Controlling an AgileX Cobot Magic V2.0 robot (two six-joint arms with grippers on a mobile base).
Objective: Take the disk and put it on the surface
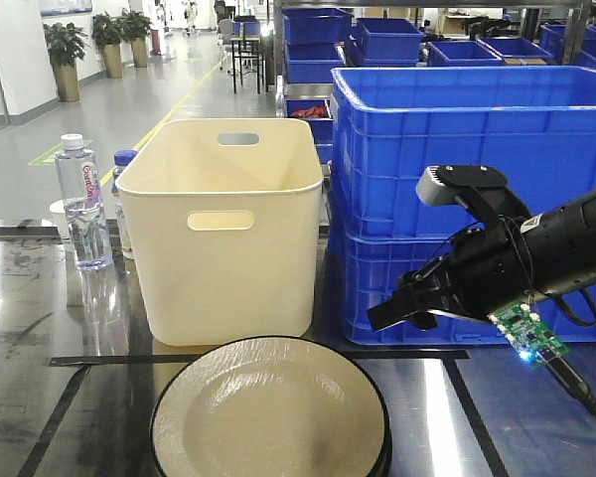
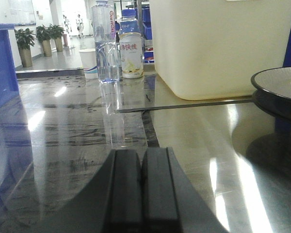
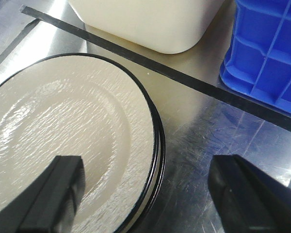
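The disk [image 1: 268, 412] is a cream plate with a black rim. It lies on the glossy dark surface [image 1: 35, 343] at the front centre, and a second black rim shows just beneath it. My right gripper [image 1: 382, 318] hangs to its right, above the table. In the right wrist view the disk [image 3: 63, 126] fills the left half. The right gripper [image 3: 148, 172] is open there, one finger over the plate and the other over the bare surface [image 3: 208, 126], but only in that view: it is well above and to the right of the plate, not around the rim. My left gripper [image 2: 141, 162] is shut on nothing, low over the surface [image 2: 194, 141], with the disk [image 2: 281, 85] far to its right.
A cream bin [image 1: 228, 229] stands right behind the disk. Stacked blue crates [image 1: 457, 139] are behind my right arm. Two bottles [image 1: 84, 204] and a paper cup [image 2: 88, 63] stand at the back left. Black tape [image 1: 119, 360] crosses the table.
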